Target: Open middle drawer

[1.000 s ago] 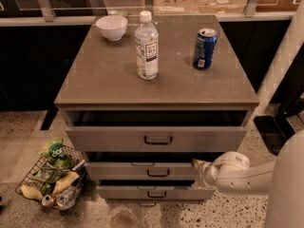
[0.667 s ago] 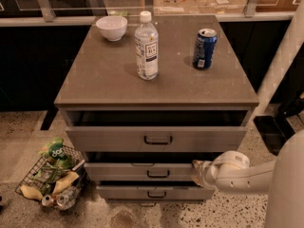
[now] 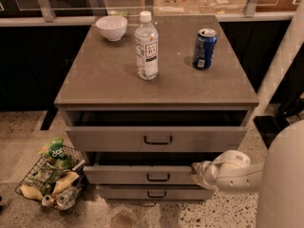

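Currently, the middle drawer [image 3: 137, 175] stands partly pulled out, with a dark gap above its front; the top drawer [image 3: 114, 139] is also ajar. The gripper [image 3: 195, 171] sits against the middle drawer's right front edge; whether it grasps or is released cannot be told. Speckled floor [image 3: 228, 215] lies open ahead, and a wire basket [image 3: 28, 186] stands left. Print on the water bottle [image 3: 146, 46] and blue can [image 3: 204, 49] is unreadable.
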Robot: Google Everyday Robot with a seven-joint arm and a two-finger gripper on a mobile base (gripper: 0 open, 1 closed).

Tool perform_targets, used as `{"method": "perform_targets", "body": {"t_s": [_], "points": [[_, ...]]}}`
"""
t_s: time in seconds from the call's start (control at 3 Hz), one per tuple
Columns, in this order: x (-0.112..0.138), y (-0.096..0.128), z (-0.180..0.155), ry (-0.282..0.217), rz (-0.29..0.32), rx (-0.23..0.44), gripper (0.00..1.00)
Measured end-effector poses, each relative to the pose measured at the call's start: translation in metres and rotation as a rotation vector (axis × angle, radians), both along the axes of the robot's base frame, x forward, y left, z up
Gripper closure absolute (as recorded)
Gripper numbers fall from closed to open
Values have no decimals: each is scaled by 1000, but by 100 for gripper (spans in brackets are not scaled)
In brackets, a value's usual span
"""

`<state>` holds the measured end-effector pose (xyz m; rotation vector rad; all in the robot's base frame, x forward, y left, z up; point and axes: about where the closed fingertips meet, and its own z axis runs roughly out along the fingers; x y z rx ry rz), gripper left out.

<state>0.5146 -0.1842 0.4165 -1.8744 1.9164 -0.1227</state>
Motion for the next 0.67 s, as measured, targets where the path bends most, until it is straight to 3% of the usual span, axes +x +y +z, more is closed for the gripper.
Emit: {"method": "perform_targets", "body": {"t_s": [0.67], "points": [[0, 0, 1, 0, 0, 0, 100]]}}
